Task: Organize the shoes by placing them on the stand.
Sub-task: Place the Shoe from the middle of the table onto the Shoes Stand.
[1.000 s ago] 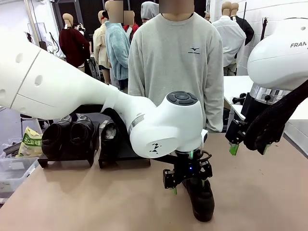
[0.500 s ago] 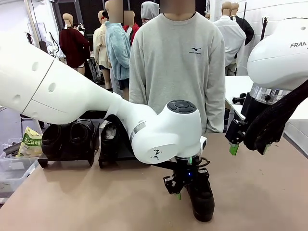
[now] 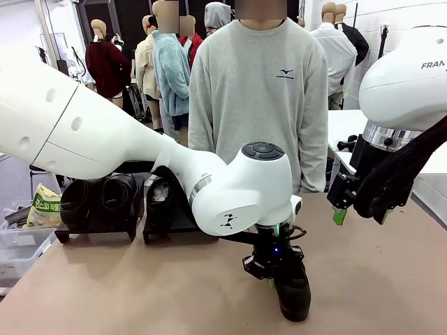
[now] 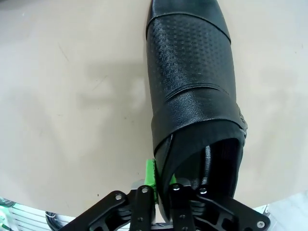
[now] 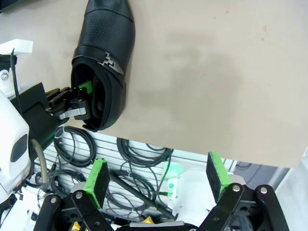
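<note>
I see the one black textured leather shoe (image 4: 192,86) lying on the tan table (image 3: 140,293), where my left gripper (image 4: 161,175) has clamped together on its collar wall since a second ago. My right gripper (image 5: 156,175) hangs spread apart. Three more black shoes (image 3: 105,199) sit on the two dark stands (image 3: 174,227).

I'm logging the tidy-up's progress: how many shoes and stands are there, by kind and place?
Black glossy leather-like shoes on stands: 3
Same kind of shoe on the tan table, gripped by the left gripper: 1
Low black stands: 2
Total: 6
</note>
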Robot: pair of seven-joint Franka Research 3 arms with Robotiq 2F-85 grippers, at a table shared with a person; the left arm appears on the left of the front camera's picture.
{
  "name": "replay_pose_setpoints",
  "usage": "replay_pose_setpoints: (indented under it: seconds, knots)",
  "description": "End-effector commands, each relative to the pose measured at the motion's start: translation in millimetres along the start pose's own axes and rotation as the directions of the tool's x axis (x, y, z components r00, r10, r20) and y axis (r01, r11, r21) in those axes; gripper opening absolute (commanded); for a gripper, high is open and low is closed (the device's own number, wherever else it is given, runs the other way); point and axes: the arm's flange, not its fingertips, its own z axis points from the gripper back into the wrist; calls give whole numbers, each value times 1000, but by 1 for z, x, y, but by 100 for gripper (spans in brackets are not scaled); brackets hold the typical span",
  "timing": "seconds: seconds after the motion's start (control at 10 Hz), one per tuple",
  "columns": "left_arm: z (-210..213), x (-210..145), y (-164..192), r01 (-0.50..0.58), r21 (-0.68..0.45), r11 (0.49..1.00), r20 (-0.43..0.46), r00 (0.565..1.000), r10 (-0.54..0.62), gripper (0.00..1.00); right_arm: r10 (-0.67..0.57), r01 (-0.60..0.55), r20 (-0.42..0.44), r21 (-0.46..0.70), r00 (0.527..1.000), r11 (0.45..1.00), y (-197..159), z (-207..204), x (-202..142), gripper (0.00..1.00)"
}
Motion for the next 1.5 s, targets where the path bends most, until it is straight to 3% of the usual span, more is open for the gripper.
replay_pose_setpoints:
  seconds: [0.0,0.4,0.6,0.8,0.9,1.3,1.4]
  knots:
    - [2,2,-2,1,1,1000,-20,1000,-1,0,3,-3,-1,15,1000,1000,0,0,0,100]
    - [11,-2,0,-2,5,1000,-60,998,2,0,3,-3,-1,15,1000,1000,0,0,0,100]
    - [68,-12,16,0,-52,999,2,1000,0,0,3,-3,-1,15,1000,1000,0,0,0,100]
    - [130,-6,46,155,-71,985,147,979,-143,0,3,-3,-1,15,1000,1000,0,0,0,100]
    - [145,10,64,175,-55,983,220,962,-159,0,3,-3,-1,15,1000,1000,0,0,0,100]
    - [169,58,119,268,38,963,378,888,-262,0,3,-3,-1,15,1000,1000,0,0,0,100]
    - [174,57,126,256,16,966,358,901,-245,0,3,-3,-1,15,1000,1000,0,0,0,100]
